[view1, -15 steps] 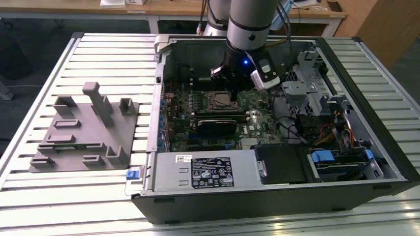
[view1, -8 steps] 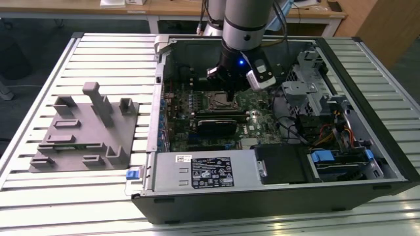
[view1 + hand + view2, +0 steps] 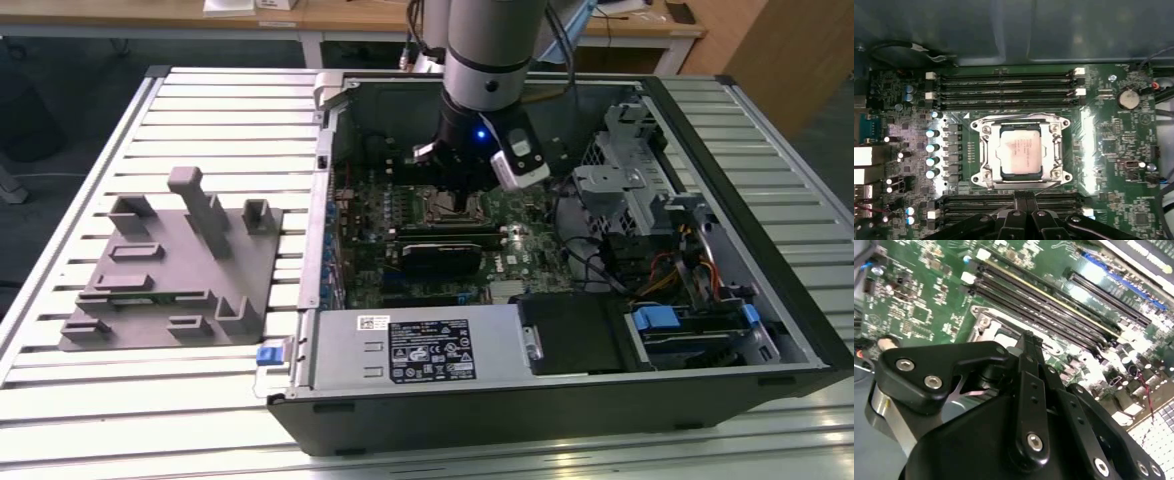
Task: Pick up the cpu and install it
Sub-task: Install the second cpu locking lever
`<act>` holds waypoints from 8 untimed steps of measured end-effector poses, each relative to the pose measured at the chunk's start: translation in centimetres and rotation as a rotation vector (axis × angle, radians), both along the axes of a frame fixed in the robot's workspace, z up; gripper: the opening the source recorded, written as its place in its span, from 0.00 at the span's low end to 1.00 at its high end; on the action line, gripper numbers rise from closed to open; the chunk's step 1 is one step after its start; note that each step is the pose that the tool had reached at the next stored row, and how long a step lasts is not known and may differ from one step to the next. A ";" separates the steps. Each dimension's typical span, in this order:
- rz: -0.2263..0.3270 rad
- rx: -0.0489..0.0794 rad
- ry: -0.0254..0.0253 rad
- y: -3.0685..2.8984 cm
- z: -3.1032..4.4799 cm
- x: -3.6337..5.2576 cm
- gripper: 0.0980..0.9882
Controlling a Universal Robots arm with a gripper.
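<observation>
Plainly, the small, thin, square cpu with a pale silvery metal top (image 3: 1019,151) is seen lying flat inside the dark square socket frame with a metal rim (image 3: 981,150), at the middle of the green motherboard (image 3: 1114,150). The black two-fingered gripper (image 3: 1026,196) is held just beside one edge of that frame, and in both wrist views its fingers are seen pressed together with nothing pinched between them; in the exterior view it (image 3: 461,208) hangs low over the board, inside the open black computer case (image 3: 561,400). The chip is judged to be light and quite stiff, its smooth metal top likely slippery, and its underside and the socket contacts beneath it easily damaged. It is therefore judged best held by two opposite side edges, kept level, with little squeeze and no sliding across the socket. By count, one cpu, one socket frame and one gripper are seen. Two banks of long dark memory slots (image 3: 1004,90) are made out, one on each of two opposite sides of the socket; four slots are counted in the pointed bank, while the other is partly hidden by the gripper. One round silver coin cell (image 3: 1128,98) is noted near a corner of the board. One big grey plastic block with upright posts (image 3: 174,265) rests on the pale slatted table (image 3: 200,400), on the exterior view's left of the case.
</observation>
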State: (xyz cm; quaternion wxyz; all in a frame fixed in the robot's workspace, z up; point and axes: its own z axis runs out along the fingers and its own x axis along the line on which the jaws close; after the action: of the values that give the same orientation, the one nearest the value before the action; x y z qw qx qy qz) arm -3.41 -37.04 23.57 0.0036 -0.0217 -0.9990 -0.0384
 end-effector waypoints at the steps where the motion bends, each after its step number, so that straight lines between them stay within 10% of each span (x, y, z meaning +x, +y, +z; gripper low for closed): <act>1: 0.000 0.001 -0.0001 -0.13 -0.02 -0.26 0.01; 8: 0.000 0.002 0.0000 -0.31 -0.10 -0.41 0.01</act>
State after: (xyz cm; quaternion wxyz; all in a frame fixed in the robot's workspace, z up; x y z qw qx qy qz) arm -3.82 -37.36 23.47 0.0036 -0.0218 -0.9990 -0.0394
